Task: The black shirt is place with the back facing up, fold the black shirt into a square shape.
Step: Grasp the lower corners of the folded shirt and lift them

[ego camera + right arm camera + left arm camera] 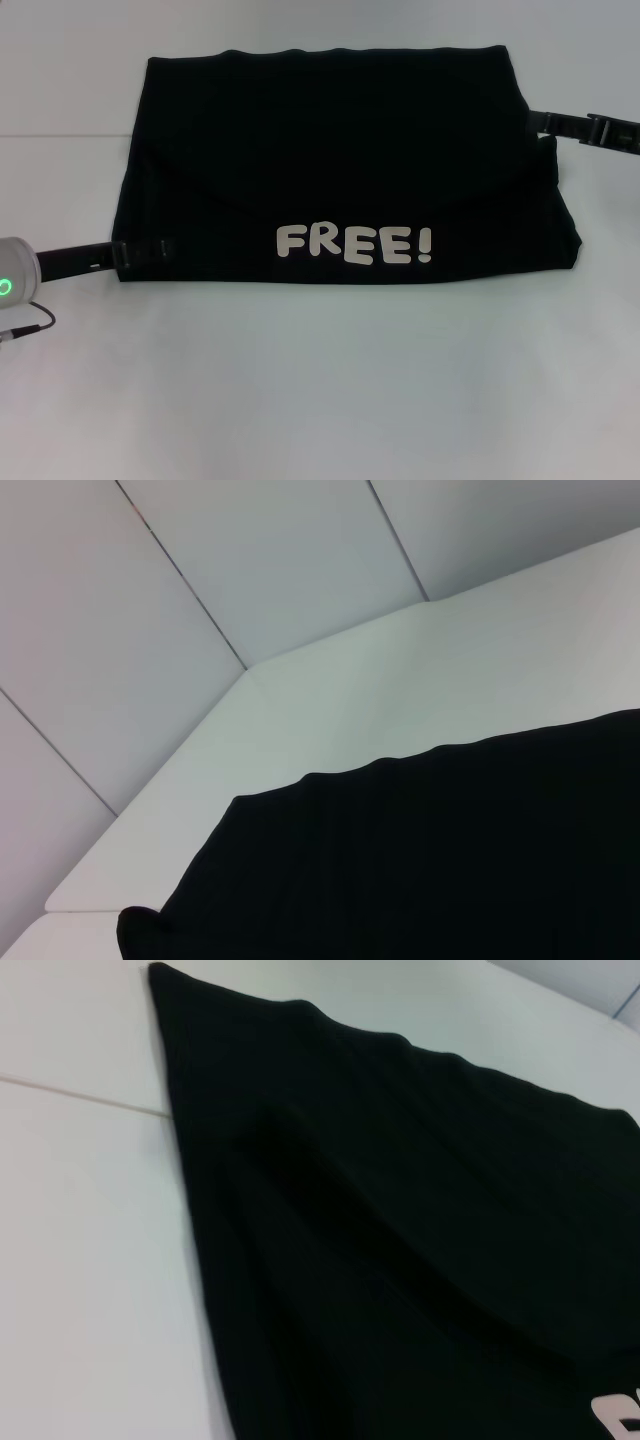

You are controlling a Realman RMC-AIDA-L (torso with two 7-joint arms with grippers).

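The black shirt (340, 170) lies flat in the middle of the white desk (320, 380), folded into a wide rectangle. A white print reading "FREE!" (355, 245) shows along its near edge, and a curved fold line crosses the fabric above the letters. The far edge is a little wavy.

The left gripper (150, 252) is at the near left corner of the shirt, low over the desk, and its black tip touches the edge of the fabric. The right gripper (545, 122) is at the right side of the shirt, also reaching to the edge of the cloth. For both grippers I cannot tell if the fingers are apart or together, because the black tips merge with the black fabric.

The left wrist view shows the shirt (400, 1210) with soft wrinkles and a part of the white print. The right wrist view shows the shirt, the desk and the white wall panels behind it.
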